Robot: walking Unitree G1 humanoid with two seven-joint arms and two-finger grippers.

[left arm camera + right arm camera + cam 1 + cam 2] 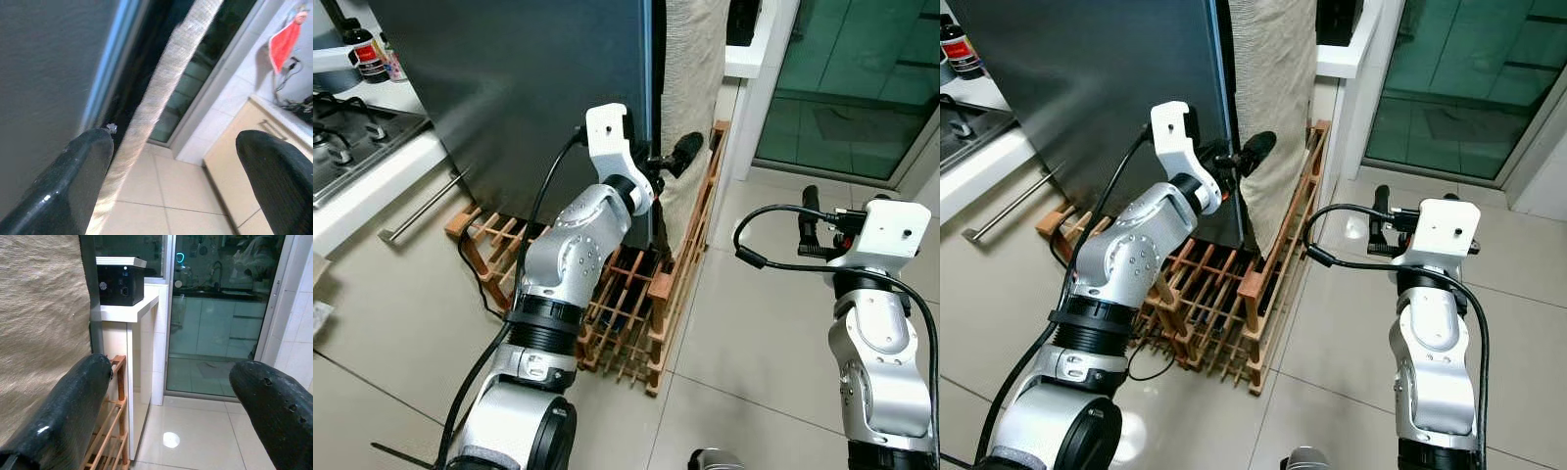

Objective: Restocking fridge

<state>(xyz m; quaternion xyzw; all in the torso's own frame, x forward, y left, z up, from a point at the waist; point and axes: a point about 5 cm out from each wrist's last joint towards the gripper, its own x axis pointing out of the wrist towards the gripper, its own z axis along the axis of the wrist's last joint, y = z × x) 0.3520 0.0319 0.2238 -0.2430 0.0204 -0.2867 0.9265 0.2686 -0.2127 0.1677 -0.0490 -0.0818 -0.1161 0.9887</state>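
L gripper (674,157): fingers spread wide, nothing held; raised at far right edge of fridge door (509,88), one finger (63,186) just beside door edge, other out over floor.
R gripper (811,220): fingers parted, nothing between; up at right, well apart from fridge, pointed toward far side.
Fridge door: dark grey, closed, far left-centre; L fingers near its right edge, touching or not can't tell.
Curtain (1278,108): beige woven, hangs just right of door edge, between L fingers in wrist view.
Wooden rack (636,304): on floor at fridge base, under L arm.
White ledge (129,308): far right of curtain, black box (120,284) on top.
Glass door (862,78): far right.
Stove (352,137): far left on counter, bottle (360,49) behind.
Floor (744,323): pale tiles.
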